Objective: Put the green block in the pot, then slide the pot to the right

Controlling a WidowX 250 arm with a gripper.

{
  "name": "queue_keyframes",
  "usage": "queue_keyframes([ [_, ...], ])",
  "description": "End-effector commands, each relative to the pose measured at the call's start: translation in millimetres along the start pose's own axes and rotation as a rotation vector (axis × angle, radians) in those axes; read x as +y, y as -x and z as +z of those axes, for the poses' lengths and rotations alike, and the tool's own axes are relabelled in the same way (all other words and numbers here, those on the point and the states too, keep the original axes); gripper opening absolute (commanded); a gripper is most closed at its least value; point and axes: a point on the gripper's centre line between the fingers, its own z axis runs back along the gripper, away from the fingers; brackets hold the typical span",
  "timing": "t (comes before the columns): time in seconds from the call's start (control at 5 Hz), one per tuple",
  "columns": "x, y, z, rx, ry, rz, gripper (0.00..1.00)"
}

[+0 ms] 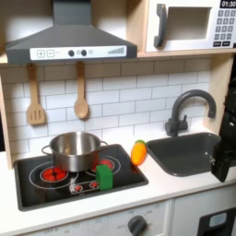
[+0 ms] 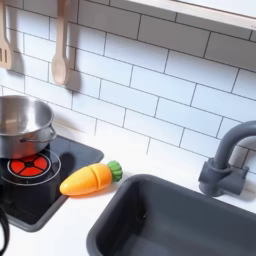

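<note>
First exterior view, green block (image 1: 105,174) beside pot (image 1: 74,150)

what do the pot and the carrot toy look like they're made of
The pot looks like polished metal: silver, with mirror-like reflections on its wall. The carrot toy seems moulded plastic or rubber: uniform orange with a soft sheen and a green cap, though which one isn't clear.

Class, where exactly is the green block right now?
In the first exterior view, the green block stands on the black stovetop, just front-right of the pot and left of the orange carrot.
</note>
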Motion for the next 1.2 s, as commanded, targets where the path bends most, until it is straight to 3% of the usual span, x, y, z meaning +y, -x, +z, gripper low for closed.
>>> queue_keyframes([
  [0.0,0.0,0,0.0,0.002,0.0,0.0,1.0],
  [0.2,4.0,-12,-3.3,0.0,-0.003,-0.009,1.0],
  [1.0,48.7,-73,-17.6,-0.007,-0.047,-0.004,1.0],
])
